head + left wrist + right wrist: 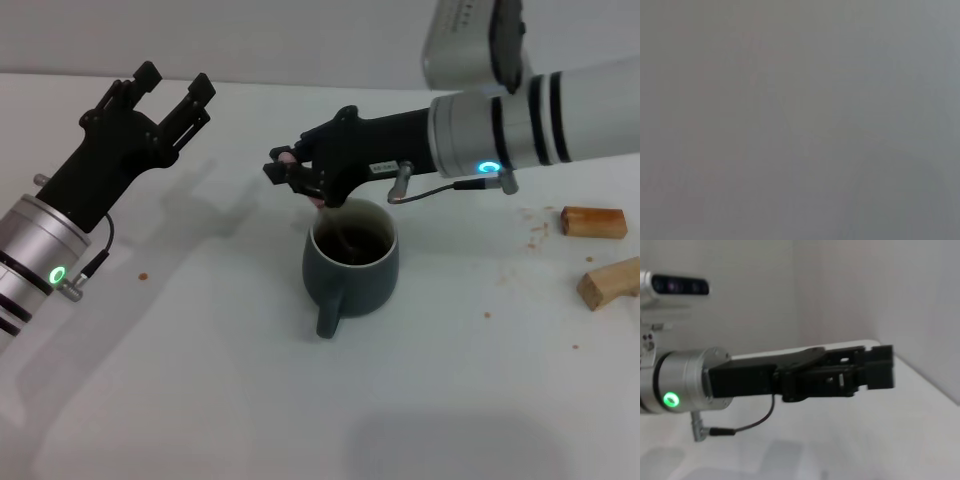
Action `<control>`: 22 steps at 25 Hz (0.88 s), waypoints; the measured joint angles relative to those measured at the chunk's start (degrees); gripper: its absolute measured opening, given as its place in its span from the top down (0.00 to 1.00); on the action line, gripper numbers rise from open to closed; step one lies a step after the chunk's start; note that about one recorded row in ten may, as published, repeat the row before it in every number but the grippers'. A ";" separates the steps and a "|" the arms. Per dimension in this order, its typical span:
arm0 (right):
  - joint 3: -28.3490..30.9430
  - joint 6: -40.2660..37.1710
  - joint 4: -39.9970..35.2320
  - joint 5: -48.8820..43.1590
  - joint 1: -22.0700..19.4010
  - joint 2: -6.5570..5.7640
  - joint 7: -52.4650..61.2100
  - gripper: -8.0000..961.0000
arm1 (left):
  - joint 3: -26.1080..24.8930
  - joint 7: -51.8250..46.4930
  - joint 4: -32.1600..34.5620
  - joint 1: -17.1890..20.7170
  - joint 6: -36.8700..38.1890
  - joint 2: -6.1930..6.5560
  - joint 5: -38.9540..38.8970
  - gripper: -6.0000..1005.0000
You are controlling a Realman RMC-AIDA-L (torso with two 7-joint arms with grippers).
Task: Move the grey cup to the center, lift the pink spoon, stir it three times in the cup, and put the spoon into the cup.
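Observation:
The grey cup (350, 268) stands near the middle of the table, its handle toward me and dark liquid inside. My right gripper (296, 173) reaches in from the right, just above the cup's far-left rim, and is shut on the pink spoon (318, 202). Only small pink bits of the spoon show by the fingers, and its lower end dips into the cup. My left gripper (175, 84) is open and empty, raised at the far left, away from the cup. It also shows in the right wrist view (880, 372). The left wrist view shows only blank grey.
Two brown wooden blocks (594, 221) (610, 283) lie at the right edge of the table, with small crumbs (538, 232) scattered near them. The white table (200, 380) stretches out in front of the cup.

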 joint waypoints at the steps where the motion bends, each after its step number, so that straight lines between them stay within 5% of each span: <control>1: 0.00 0.00 0.00 0.00 0.00 0.00 0.00 0.82 | 0.00 0.00 0.00 0.00 0.00 0.00 0.00 0.22; 11: -0.20 2.06 -8.34 2.88 -7.98 -0.18 3.58 0.75 | 0.07 -0.46 -0.18 0.75 0.80 0.03 0.00 0.22; 16: 0.77 1.79 -12.29 4.10 -12.57 -0.17 3.39 0.55 | 0.26 -1.10 -0.15 1.24 2.21 0.09 0.00 0.22; 22: 9.61 -0.95 -21.99 6.44 -24.99 0.16 -2.55 0.26 | -0.43 -0.61 -0.02 4.38 12.54 0.85 -0.09 0.22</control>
